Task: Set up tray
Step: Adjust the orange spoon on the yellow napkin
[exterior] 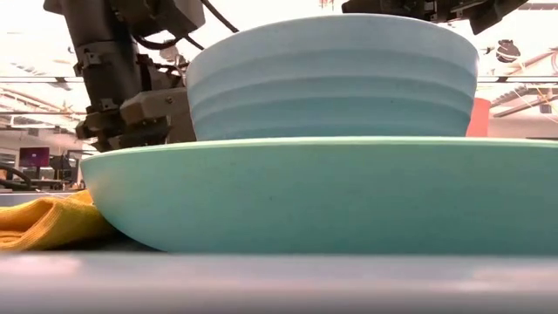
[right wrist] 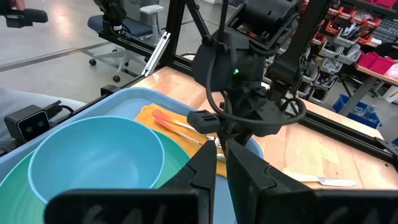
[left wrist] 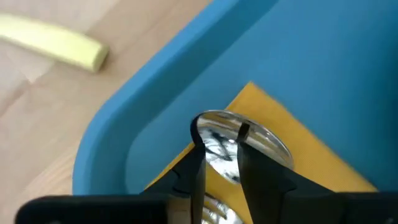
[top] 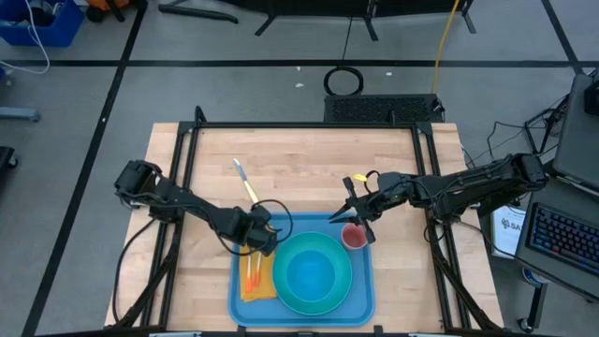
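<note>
Left end effector (top: 255, 245) part-open over spoon bowl (left wrist: 239, 140) (on napkin), tray (top: 360, 301) long axis parallel to table's near edge

Light-blue rimmed tray (top: 363, 298), flat at the table's near edge, loaded with tableware

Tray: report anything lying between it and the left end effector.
Yes. A yellow napkin lies on the tray directly under the left end effector, and a metal spoon sits on that napkin, right at the end effector.
</note>
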Robot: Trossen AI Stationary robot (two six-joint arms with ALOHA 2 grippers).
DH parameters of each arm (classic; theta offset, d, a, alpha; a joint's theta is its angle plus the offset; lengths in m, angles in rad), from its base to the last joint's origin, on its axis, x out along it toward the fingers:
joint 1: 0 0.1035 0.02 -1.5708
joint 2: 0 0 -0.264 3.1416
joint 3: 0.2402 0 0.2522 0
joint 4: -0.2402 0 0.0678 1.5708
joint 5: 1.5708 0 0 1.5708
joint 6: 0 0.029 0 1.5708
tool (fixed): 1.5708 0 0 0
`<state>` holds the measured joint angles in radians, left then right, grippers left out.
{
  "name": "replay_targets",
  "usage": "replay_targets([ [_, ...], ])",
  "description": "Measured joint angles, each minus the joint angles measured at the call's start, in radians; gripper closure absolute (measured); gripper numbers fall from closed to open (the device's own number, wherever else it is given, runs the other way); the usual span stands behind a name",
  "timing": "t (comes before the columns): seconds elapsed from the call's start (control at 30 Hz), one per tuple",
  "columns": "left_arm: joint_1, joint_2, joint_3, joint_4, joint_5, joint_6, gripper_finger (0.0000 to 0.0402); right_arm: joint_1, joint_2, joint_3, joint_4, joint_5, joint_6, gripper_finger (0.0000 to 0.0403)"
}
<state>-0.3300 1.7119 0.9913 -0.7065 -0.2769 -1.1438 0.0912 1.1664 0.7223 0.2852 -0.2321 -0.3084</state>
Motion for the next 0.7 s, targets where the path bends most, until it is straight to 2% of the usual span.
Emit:
replay_targets([
  [0.2,0.004,0.000,0.000,-0.001,0.113,-0.021,0.0308,0.000,0.000,0.000,-0.001,0.000,0.000,0.0374],
  [0.4,-0.019,-0.024,0.020,0.002,0.125,-0.043,0.0309,0.000,0.000,0.000,-0.004,0.000,-0.003,0.0374],
  [0.5,-0.027,-0.059,0.030,0.002,0.082,-0.039,0.0309,0.000,0.000,-0.001,-0.006,0.000,-0.003,0.0374],
  [0.7,-0.025,-0.129,0.031,0.084,-0.104,-0.008,0.0309,0.000,0.000,-0.001,-0.006,0.000,-0.011,0.0374],
])
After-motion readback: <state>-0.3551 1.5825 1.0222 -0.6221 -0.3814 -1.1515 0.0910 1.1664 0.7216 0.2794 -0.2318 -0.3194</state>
